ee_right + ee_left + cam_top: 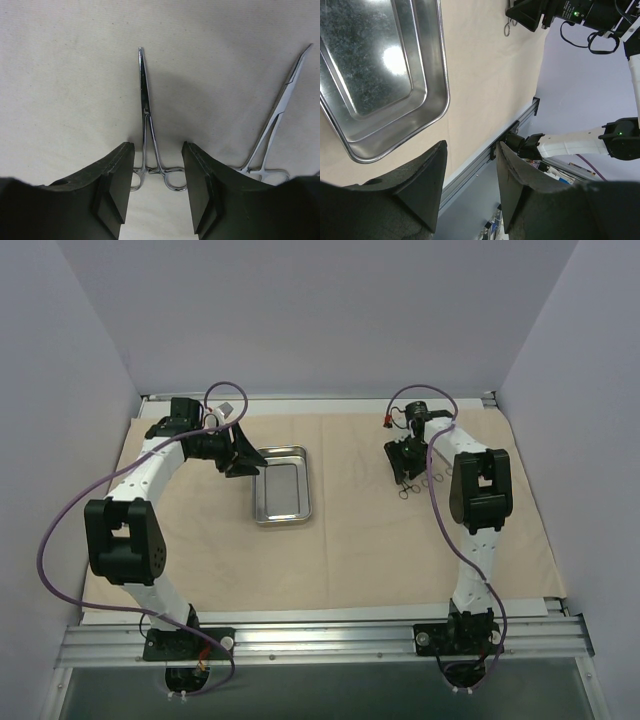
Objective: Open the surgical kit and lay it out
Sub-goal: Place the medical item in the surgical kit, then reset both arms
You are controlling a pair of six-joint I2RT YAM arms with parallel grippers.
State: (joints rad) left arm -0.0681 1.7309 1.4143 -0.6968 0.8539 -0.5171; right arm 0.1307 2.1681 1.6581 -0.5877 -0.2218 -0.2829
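Right end effector (pixel 157 148) poised over a clamp, jaws partly apart and gripping nothing

The thin steel ring-handled clamp (pixel 145 100) lies flat on the large beige cloth wrap (pixel 60 75), its rings right between the black fingers (pixel 117 185), with a second, angled ring-handled instrument (pixel 280 110) near it on the right. The danger is a snag. The rings sit so close to the pads that a slanted lift could hook one, skewing the clamp or sliding it into its neighbour. A low sweep could also drag the cloth into a ridge and shift both pieces. Across the cloth, well apart, the left end effector (pixel 471 150) hangs moderately open and empty beside the small shiny rectangular steel tray (pixel 443 75), which is empty too. A careless swing there could nudge it off line.
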